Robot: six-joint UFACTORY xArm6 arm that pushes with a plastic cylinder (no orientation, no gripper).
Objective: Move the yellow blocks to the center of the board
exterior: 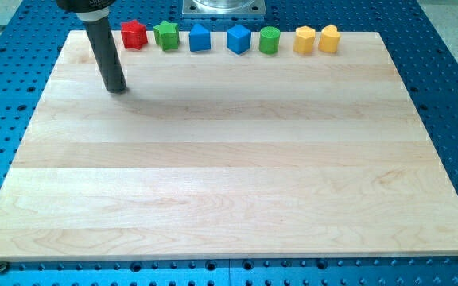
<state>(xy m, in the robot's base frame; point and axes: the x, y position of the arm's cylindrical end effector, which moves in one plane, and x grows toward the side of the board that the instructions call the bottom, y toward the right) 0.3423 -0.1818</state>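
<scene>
Two yellow blocks stand at the view's top right end of a row: a yellow hexagon-like block (pixel 304 40) and, beside it on the right, a yellow heart-shaped block (pixel 329 39). My tip (pixel 117 90) rests on the wooden board (pixel 229 175) near the view's top left, far to the left of both yellow blocks and just below-left of the red block.
The same row along the board's top edge holds a red star block (pixel 134 35), a green star block (pixel 166 36), a blue block (pixel 200 38), a blue cube (pixel 238 39) and a green cylinder (pixel 269 40). A metal base (pixel 224 8) sits above the board.
</scene>
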